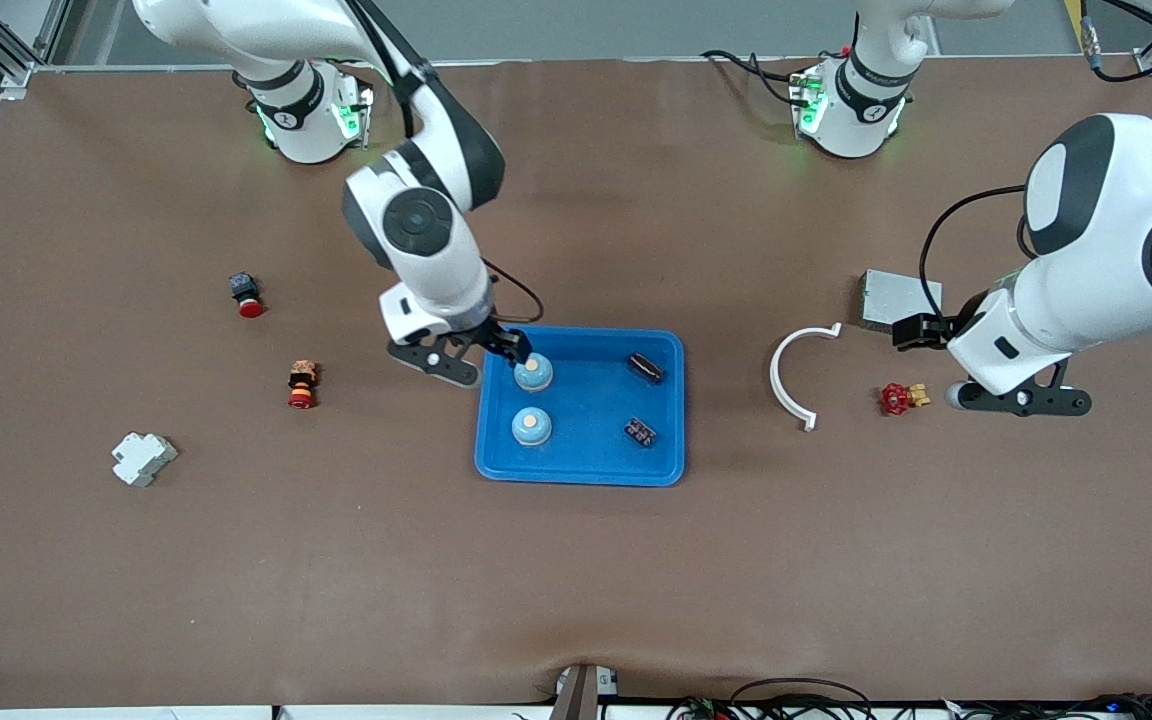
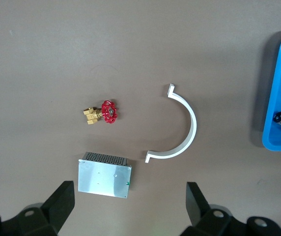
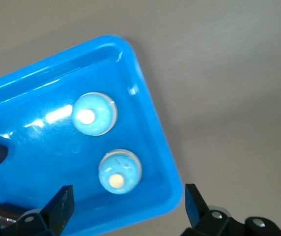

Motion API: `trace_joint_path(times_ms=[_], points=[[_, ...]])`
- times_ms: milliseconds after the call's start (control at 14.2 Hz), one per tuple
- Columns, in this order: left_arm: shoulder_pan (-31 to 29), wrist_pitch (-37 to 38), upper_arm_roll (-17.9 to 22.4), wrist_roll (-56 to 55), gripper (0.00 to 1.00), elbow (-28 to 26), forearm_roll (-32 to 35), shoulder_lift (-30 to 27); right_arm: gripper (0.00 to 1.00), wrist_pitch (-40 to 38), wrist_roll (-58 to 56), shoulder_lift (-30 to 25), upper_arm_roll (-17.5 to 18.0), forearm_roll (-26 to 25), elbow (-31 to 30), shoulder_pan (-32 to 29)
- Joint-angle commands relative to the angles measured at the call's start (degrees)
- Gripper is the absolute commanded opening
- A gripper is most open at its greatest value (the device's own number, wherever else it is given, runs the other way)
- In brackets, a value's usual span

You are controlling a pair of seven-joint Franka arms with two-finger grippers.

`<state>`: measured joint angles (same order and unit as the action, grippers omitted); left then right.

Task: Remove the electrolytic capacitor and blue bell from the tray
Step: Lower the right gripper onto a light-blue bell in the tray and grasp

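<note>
The tray (image 1: pixel 581 470), a shallow bright-blue rectangular plastic one with rounded corners and a raised rim, sits near the middle of the brown table and holds four things. Two pale blue dome-shaped bells with cream buttons on top stand along the side toward the right arm's end: the farther bell (image 1: pixel 533 372) and the nearer bell (image 1: pixel 531 426). Two dark cylindrical electrolytic capacitors lie along the side toward the left arm's end: the farther capacitor (image 1: pixel 645 367) and the nearer capacitor (image 1: pixel 640 432). Nothing has left the tray yet.

The right gripper (image 1: pixel 508 352) hovers over the tray corner by the farther bell, jaws spread wide and empty; in the right wrist view both bells (image 3: pixel 94 114) (image 3: pixel 120 171) show ahead of the fingertips, not between them. The step in hand looks to be a grasp of the farther bell. To do it well, the gripper should centre over the dome so the fingers straddle its widest part, come down with one finger clear of the tray rim, and close low on the skirt, since the rounded top may slip. How much room there is between bell and rim is hard to judge from here.

The left gripper (image 2: pixel 130 206) waits over bare table with jaws spread, near a small grey metal box (image 2: pixel 104 174), a white curved plastic bracket (image 2: pixel 185 129) and a red-handled brass valve (image 2: pixel 104 112), well apart from the tray.
</note>
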<state>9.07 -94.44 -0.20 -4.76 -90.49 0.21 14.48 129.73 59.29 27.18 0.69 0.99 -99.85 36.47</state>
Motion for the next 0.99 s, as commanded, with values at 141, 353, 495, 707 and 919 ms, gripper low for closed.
trace_joint_path(times_ms=[141, 353, 495, 707, 919], points=[[0.86, 0.57, -0.15, -15.49, 1.00, -0.21, -7.13, -0.42, 1.00, 4.39, 3.20, 7.35, -0.95, -1.25, 2.99, 2.72], [2.79, 0.40, -0.24, -20.73, 1.00, -0.39, -8.64, -0.33, 1.00, 4.48, 3.38, 9.38, -0.95, -1.96, 3.87, 3.08], [4.10, 0.31, -0.24, -22.39, 1.00, -0.56, -8.73, -0.15, 1.00, 4.66, 3.38, 9.91, -0.95, -1.96, 3.87, 3.08], [7.44, 0.05, -0.59, -29.32, 1.00, -0.13, -8.82, 0.37, 1.00, 5.97, 3.38, 10.70, -0.95, -1.96, 3.87, 3.25], [11.48, -5.12, -0.59, -37.40, 1.00, 0.14, -10.31, 3.26, 1.00, 6.94, 3.55, 11.58, -0.95, -1.96, 3.87, 3.87]])
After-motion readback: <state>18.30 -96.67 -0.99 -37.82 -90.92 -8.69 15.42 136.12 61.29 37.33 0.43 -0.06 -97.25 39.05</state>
